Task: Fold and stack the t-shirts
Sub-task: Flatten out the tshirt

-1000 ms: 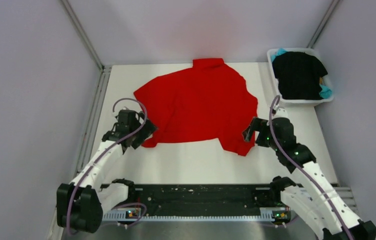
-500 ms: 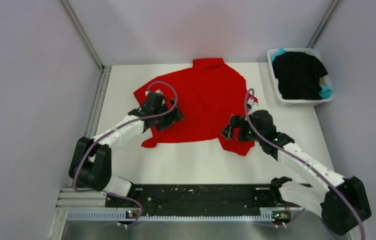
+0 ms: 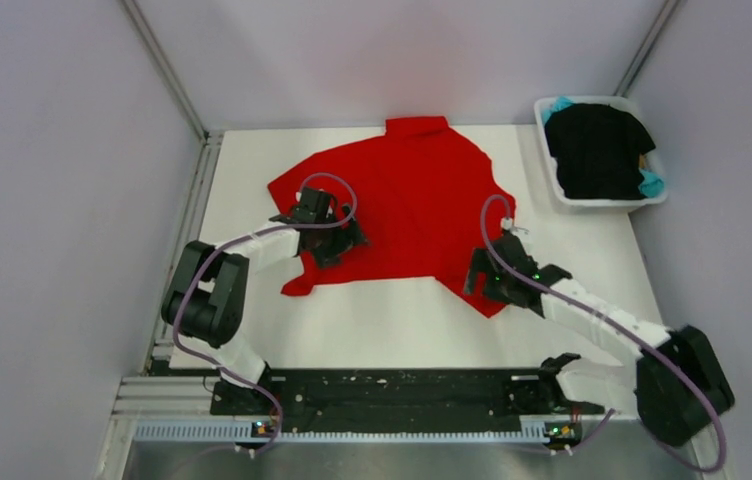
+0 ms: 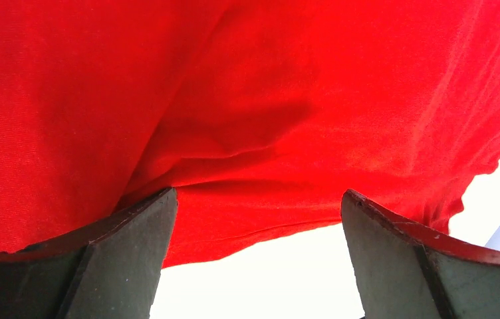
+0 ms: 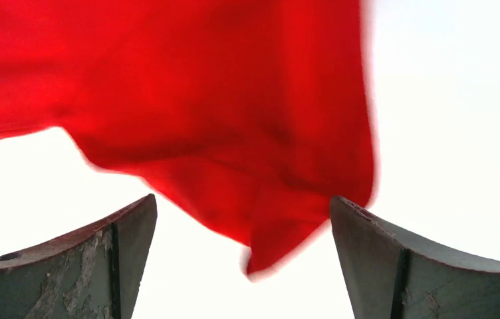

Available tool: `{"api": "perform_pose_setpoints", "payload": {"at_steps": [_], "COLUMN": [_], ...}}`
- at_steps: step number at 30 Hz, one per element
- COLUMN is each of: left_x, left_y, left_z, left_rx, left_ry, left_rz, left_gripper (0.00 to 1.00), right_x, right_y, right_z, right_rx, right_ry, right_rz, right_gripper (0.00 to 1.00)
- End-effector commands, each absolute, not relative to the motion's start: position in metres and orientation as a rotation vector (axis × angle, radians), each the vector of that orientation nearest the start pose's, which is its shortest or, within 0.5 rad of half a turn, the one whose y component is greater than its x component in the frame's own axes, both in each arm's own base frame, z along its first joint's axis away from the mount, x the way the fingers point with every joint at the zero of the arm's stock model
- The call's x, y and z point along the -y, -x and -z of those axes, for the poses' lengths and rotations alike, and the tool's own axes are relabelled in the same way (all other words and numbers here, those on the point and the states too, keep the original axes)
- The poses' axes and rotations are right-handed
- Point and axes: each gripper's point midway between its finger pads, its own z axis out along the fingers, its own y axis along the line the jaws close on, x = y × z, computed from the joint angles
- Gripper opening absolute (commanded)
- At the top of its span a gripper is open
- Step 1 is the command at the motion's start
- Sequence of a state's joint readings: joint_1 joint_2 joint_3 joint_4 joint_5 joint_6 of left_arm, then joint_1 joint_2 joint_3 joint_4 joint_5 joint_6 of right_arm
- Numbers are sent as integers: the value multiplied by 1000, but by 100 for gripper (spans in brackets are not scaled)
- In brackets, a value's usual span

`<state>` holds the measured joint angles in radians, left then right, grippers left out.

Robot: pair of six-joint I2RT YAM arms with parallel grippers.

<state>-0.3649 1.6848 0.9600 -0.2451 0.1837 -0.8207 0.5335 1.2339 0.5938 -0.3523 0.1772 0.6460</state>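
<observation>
Red t-shirt (image 3: 402, 200) lying spread on the table (image 3: 402, 325), with both my grippers open low over its near edge.

The shirt lies mostly flat in the far middle of the white table, collar toward the right and its near edge rumpled. My left gripper (image 3: 337, 242) hangs over the shirt's near-left part; its wrist view shows the fingers spread wide with wrinkled red cloth and the edge between them, nothing pinched. My right gripper (image 3: 479, 277) sits at the near-right corner, fingers likewise wide apart, a drooping point of red cloth showing between them; I cannot tell whether they touch it. At the far right, well apart, the black t-shirt (image 3: 597, 150) lies heaped in a white tub (image 3: 607, 203) with the teal t-shirt (image 3: 652, 184) peeking out beneath it.
</observation>
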Motion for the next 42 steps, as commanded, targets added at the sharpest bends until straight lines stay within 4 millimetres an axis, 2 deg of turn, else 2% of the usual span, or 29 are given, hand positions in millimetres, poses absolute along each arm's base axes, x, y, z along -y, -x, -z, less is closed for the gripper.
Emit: {"api": "perform_pose_setpoints", "payload": {"at_steps": [1,2,6,9,12,14,16,19,23,26,30,35,40,42], "left_x": [166,167,171,175,176,176,177,178,175,173,173,172,169,168], "left_y": [-328,-328,-327,-326,-325,-324,-324,-324,-324,-323,-322,-322,-322,-321], "left_z": [-23,-24,-29,-32,-31,-30,-29,-29,-29,-29,-28,-28,-27,-27], "left_rx": [-2637,-2637,-2627,-2621,-2623,-2622,-2629,-2630,-2633,-2631,-2634,-2635,-2639,-2639], "left_ry": [585,583,568,552,549,550,546,549,563,566,567,573,582,583], "left_rz": [511,515,555,588,597,603,610,610,593,582,575,565,543,536], "left_gripper": [99,99,99,99,99,99,99,99,99,99,99,99,99,99], "right_x": [-63,-57,-82,-109,-140,-164,-181,-193,-196,-193,-201,-212,-228,-233], "right_y": [-190,-184,-191,-211,-226,-236,-251,-274,-278,-261,-220,-159,-100,-85], "right_z": [-50,-56,-99,-145,-165,-164,-155,-121,-76,-53,-46,-62,-81,-88], "right_rx": [-2502,-2466,-2304,-2127,-2060,-2065,-2113,-2262,-2404,-2477,-2539,-2582,-2612,-2597], "right_ry": [-503,-574,-554,-335,-149,-34,10,8,20,24,101,264,424,498], "right_rz": [32,14,-314,-510,-642,-710,-732,-665,-588,-573,-670,-778,-1026,-1091], "right_gripper": [99,99,99,99,99,99,99,99,98,98,97,97,97,97]}}
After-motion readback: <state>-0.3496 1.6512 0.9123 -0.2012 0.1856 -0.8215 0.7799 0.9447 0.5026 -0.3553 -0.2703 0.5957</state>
